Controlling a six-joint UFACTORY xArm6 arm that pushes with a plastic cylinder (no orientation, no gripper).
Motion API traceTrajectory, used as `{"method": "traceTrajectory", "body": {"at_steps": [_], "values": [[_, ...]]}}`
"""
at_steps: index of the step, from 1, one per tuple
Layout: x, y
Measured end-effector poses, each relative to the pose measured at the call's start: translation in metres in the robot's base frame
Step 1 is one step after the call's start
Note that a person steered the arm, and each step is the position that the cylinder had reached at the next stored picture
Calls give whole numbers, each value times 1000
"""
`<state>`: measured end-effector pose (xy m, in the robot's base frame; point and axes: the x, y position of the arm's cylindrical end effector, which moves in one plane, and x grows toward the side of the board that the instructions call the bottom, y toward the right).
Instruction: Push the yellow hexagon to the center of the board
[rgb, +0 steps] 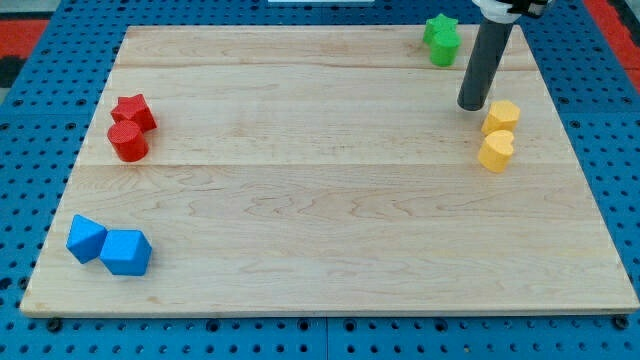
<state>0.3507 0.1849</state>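
The yellow hexagon (501, 116) sits near the board's right edge, in the upper right part of the view. A second yellow block, heart-like in shape (496, 152), touches it just below. My tip (472, 105) rests on the board just left of the yellow hexagon and slightly above it, a small gap apart. The dark rod rises from there to the view's top.
Two green blocks (441, 40) sit together at the top right, left of the rod. Two red blocks (130, 126) sit at the left. Two blue blocks (110, 246) sit at the bottom left. The wooden board (320, 200) lies on a blue pegboard.
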Motion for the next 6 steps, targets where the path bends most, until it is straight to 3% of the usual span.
{"method": "traceTrajectory", "body": {"at_steps": [3,5,6], "values": [[-24,33],[30,67],[35,30]]}}
